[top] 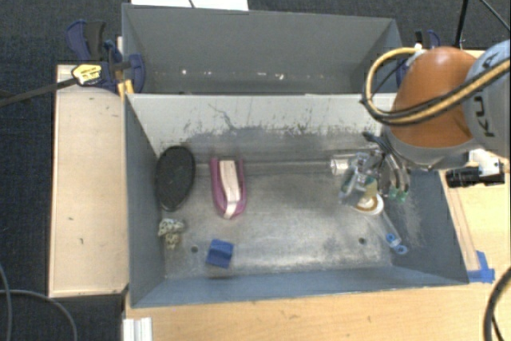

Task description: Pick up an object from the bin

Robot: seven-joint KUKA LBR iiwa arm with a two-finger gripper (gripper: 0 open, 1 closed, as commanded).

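At the grey metal bin's (pixel 295 231) right end, the two-finger gripper (pixel 367 186) hangs over a small pale round object (pixel 370 206) lying slightly nearward; whether it's open or closed, I cannot tell.

At the view's left you have a black oval pad (pixel 175 176), with a purple and white brush (pixel 227 188) lying just beside it. Below the pad sits a small speckled lump (pixel 170 230), and near that a blue block (pixel 219 253). Well apart, at lower right, lies a small blue piece (pixel 395 244).
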